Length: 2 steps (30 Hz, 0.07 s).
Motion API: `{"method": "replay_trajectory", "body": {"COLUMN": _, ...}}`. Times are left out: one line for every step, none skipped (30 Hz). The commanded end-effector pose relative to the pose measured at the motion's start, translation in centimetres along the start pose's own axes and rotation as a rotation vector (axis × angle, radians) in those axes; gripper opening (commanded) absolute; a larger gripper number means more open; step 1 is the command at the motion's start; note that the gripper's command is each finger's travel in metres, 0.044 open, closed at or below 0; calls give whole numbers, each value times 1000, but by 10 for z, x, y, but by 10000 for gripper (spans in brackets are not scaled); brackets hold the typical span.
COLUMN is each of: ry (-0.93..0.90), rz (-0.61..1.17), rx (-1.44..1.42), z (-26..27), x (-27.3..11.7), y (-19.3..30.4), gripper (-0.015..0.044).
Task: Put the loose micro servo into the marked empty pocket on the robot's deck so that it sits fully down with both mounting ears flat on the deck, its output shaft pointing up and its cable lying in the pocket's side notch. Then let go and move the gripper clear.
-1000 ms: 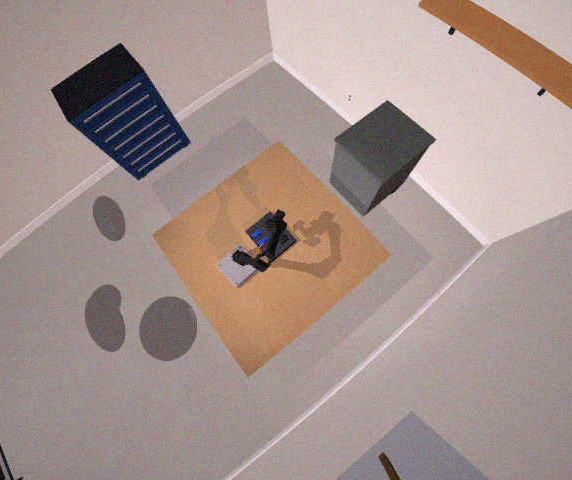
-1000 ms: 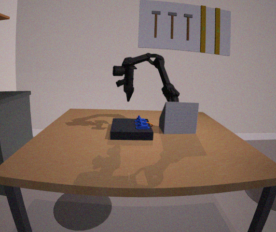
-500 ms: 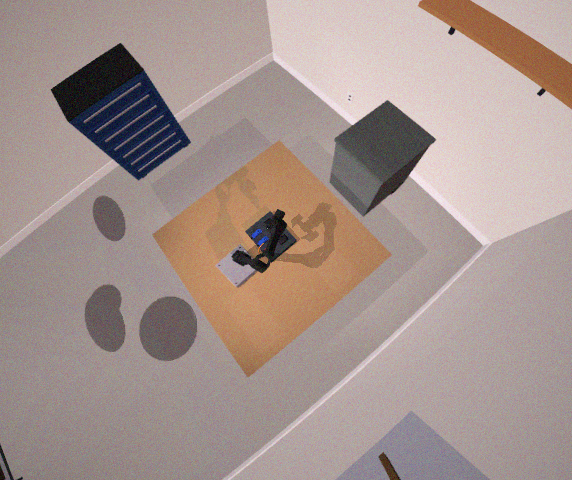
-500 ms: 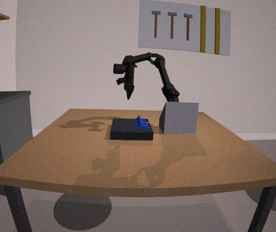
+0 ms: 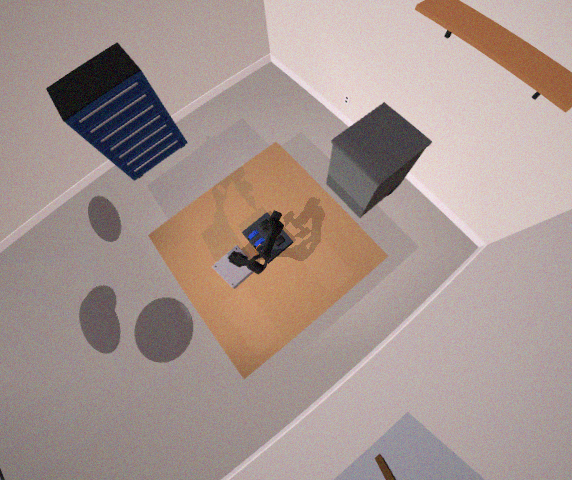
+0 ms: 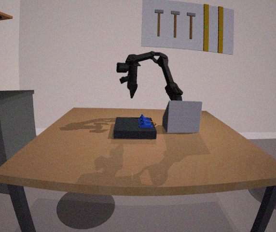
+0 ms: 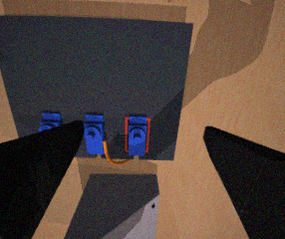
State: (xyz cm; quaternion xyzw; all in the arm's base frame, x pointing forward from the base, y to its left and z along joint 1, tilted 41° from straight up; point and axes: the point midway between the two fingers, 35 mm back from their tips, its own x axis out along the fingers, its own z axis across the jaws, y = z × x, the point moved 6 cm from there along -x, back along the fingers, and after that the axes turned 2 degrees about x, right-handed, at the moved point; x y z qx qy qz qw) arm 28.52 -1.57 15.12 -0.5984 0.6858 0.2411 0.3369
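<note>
A blue micro servo (image 7: 138,137) sits inside the red-marked pocket outline (image 7: 148,135) on the dark deck (image 7: 98,65) (image 6: 127,124), its round output shaft facing up. Its orange cable (image 7: 114,161) curves from the deck's edge below it toward the neighbouring servo; whether it lies in the side notch is too small to tell. The servo looks level, but the contact under its ears cannot be seen. My gripper (image 6: 131,97) (image 7: 144,128) is open and empty, high above the deck, with its fingers wide apart to either side of the servo in the wrist view.
Two more blue servos (image 7: 94,134) (image 7: 51,121) stand in a row on the deck. A light grey block (image 6: 184,117) (image 5: 233,273) stands beside the deck, near the arm's base. The wooden table (image 6: 83,159) (image 5: 255,320) bears them all.
</note>
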Motion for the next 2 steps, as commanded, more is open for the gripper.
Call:
{"method": "replay_trajectory", "body": {"ry": -5, "rz": 3, "rx": 4, "z": 0, "x": 0, "y": 0, "gripper": 440}}
{"method": "replay_trajectory", "body": {"ry": -5, "rz": 3, "rx": 4, "z": 0, "x": 0, "y": 0, "gripper": 440}}
